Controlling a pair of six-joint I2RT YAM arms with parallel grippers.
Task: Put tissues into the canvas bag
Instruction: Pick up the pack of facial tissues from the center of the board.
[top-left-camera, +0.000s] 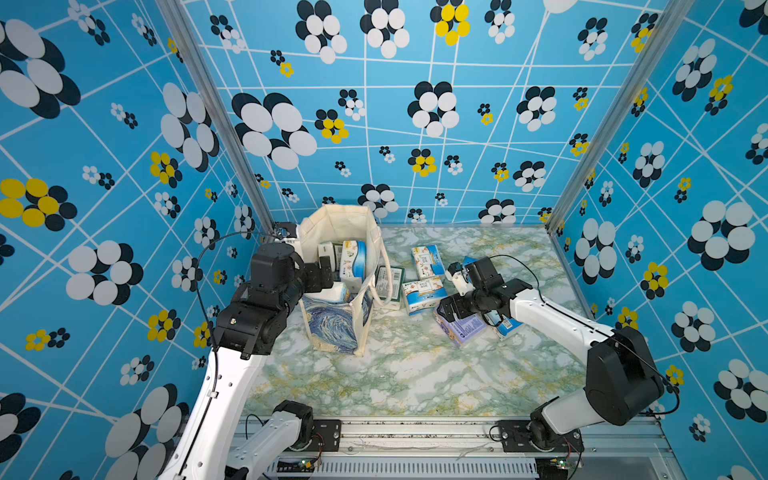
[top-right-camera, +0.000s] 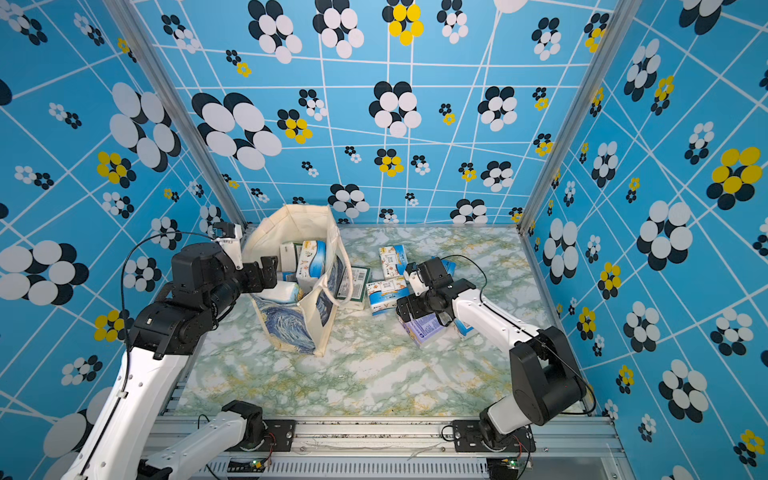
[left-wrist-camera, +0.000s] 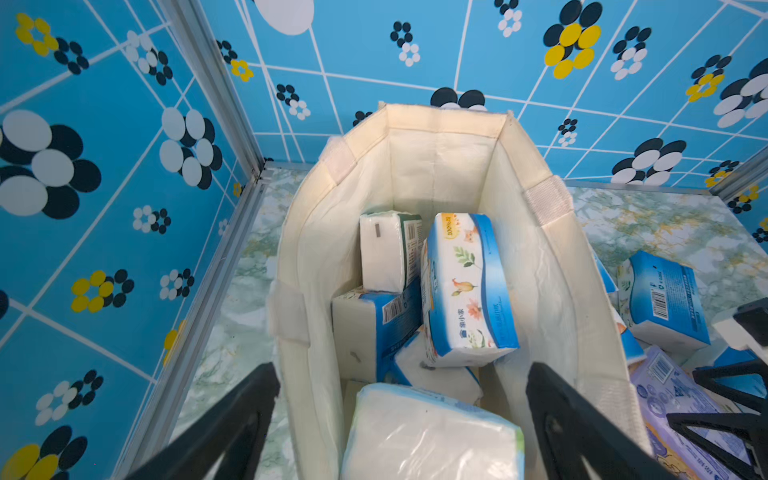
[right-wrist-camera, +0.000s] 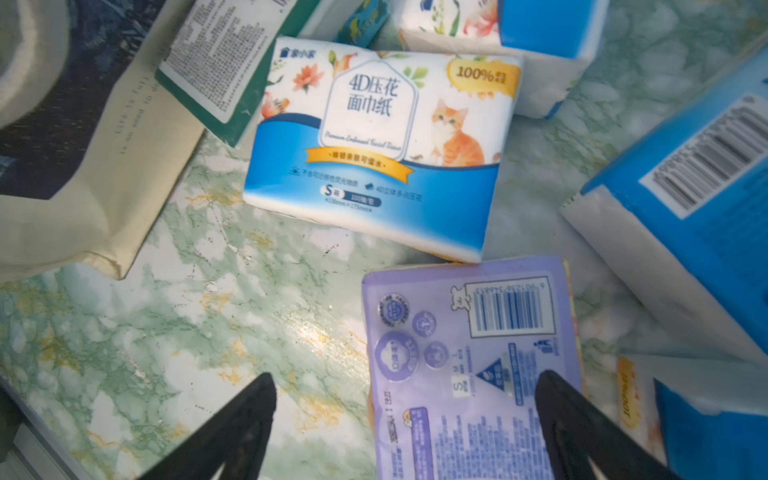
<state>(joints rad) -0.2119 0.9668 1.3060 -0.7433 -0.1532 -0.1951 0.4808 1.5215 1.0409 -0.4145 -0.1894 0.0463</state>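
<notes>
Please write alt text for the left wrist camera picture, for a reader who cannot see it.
An open canvas bag holds several tissue packs, mostly blue-and-white. The left hand is open, its black fingers spread at the bag's mouth, and a clear-wrapped white pack lies ungripped between them. More packs, including a lavender pack, lie outside on the marbled table.
</notes>
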